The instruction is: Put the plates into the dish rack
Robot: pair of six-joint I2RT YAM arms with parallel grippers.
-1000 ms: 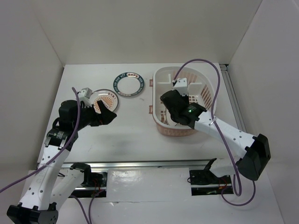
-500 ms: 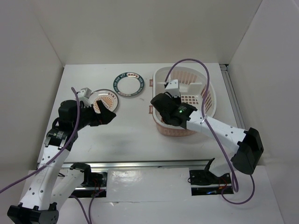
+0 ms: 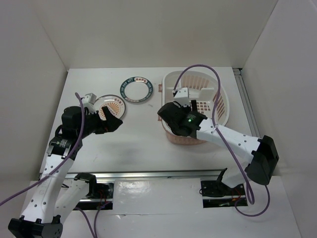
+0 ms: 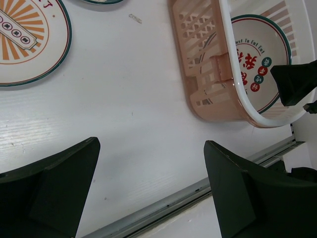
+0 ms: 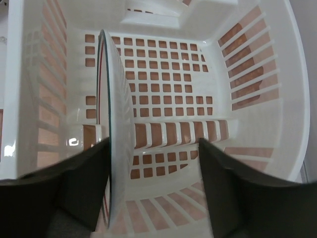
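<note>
Right wrist view: one plate stands in the dish rack between the spread fingers of the right gripper. Orange-centred plate and teal-ringed plate await loading; left gripper spread, empty.

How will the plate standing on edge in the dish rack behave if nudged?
Probably tips easily: the plate stands on its thin rim, round, so it may roll along the grid floor of the dish rack. It looks rigid and glossy, so likely slippery against the right fingers, and it may chip if it drops flat.
</note>
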